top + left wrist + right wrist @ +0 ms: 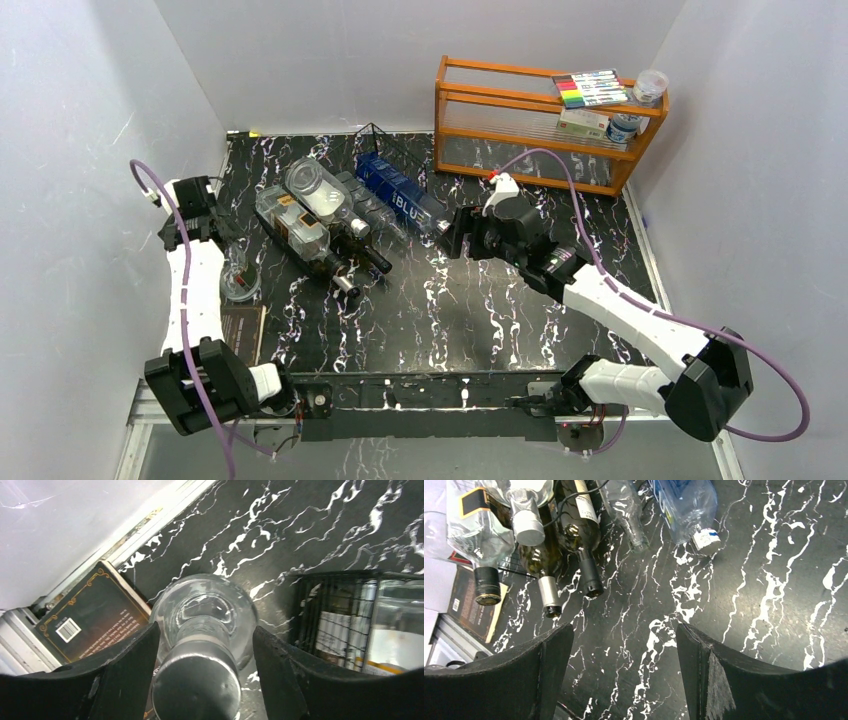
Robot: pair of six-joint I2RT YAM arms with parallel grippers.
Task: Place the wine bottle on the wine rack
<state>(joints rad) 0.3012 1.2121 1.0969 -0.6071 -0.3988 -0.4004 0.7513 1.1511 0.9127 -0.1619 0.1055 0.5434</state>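
A clear glass wine bottle (205, 615) with a dark metallic cap stands upright on the black marble table; it shows at the left in the top view (240, 282). My left gripper (202, 670) hangs over it, jaws open on either side of the neck, with a clear gap on the right side. The black wire wine rack (310, 610) lies just right of it and holds several bottles lying down (320, 225). My right gripper (624, 635) is open and empty above bare table, near the blue bottle's cap (706, 539).
A dark book (92, 617) lies flat beside the upright bottle by the left wall. An orange wooden shelf unit (545, 125) with markers and jars stands at the back right. A blue plastic bottle (402, 200) lies in the rack, at its right end.
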